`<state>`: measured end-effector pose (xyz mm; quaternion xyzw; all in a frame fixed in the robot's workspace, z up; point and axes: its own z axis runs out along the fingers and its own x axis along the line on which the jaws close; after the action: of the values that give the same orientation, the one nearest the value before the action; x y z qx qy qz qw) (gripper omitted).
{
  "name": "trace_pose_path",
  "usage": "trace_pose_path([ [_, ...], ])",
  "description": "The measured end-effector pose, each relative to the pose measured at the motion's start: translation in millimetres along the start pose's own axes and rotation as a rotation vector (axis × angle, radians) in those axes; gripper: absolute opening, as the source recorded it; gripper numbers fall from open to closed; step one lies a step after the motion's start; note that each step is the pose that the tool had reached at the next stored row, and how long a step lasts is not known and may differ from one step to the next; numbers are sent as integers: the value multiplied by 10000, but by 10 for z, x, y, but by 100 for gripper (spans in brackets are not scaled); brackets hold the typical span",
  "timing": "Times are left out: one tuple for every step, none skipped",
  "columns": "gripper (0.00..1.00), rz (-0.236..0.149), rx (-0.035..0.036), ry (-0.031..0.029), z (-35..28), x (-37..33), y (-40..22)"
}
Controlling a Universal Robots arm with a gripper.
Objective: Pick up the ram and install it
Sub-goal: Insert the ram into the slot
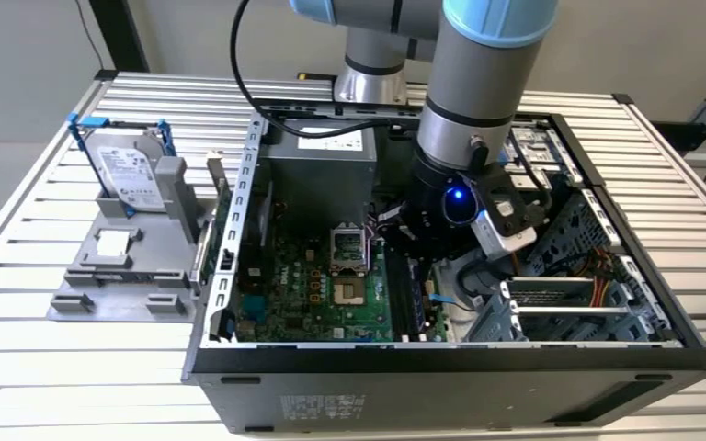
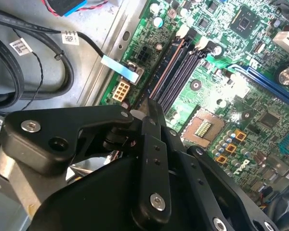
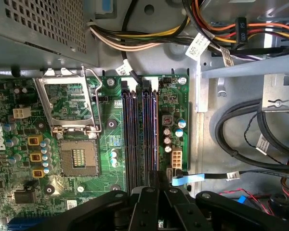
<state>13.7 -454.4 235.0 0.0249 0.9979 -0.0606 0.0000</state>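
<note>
The open computer case lies on the slatted table, and my arm's wrist reaches down into it over the green motherboard. In both wrist views my gripper has its black fingers drawn together, directly over the black memory slots. The ram shows edge-on as a thin strip running from the fingertips along one slot. I cannot tell whether it is seated in the slot.
A silver hard drive in a blue frame stands on a grey fixture at the exterior view's left. The CPU socket lies beside the slots. Cable bundles and the drive cage crowd the other side.
</note>
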Motion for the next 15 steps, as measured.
trace_pose_path([
  [0,0,-2,0,0,0,0],
  [0,0,-5,0,0,0,0],
  [0,-1,-7,0,0,0,0],
  [0,-2,-9,1,0,0,0],
  [0,-2,-11,0,0,0,0],
  [0,-3,-13,1,0,0,0],
  [0,-4,-28,3,-1,0,-1],
  [0,-7,-157,12,-2,-1,-2],
  [0,-7,-343,24,-1,-1,-3],
  [0,-6,-524,36,0,0,-4],
  [0,-8,-714,47,0,-1,-5],
  [0,-13,-894,63,0,0,-5],
  [0,-70,-971,67,-3,0,-5],
  [0,-245,-975,54,-3,0,-4],
  [0,-430,-974,41,-6,0,-5],
])
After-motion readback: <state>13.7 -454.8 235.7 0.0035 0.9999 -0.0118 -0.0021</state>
